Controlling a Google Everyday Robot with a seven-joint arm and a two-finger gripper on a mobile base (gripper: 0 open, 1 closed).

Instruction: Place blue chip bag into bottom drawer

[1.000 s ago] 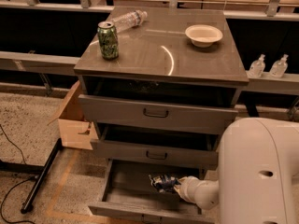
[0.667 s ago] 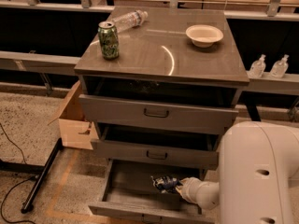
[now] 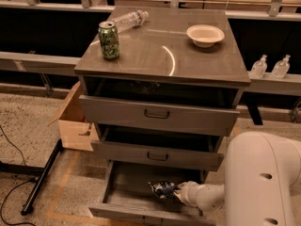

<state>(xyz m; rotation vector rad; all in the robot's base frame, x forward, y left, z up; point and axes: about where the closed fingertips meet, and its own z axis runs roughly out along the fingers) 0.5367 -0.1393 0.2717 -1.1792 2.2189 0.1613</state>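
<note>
The blue chip bag, dark blue with silvery patches, is inside the open bottom drawer, just above its bare grey floor near the middle. My gripper reaches into the drawer from the right and is shut on the bag's right end. My white arm fills the lower right corner and hides the drawer's right part.
The two upper drawers stand slightly pulled out above the gripper. On the cabinet top are a green can, a lying plastic bottle and a white bowl. A cardboard box and a black stand leg are on the floor at the left.
The gripper with the bag has moved slightly lower and to the left inside the bottom drawer. Nothing else has moved.
</note>
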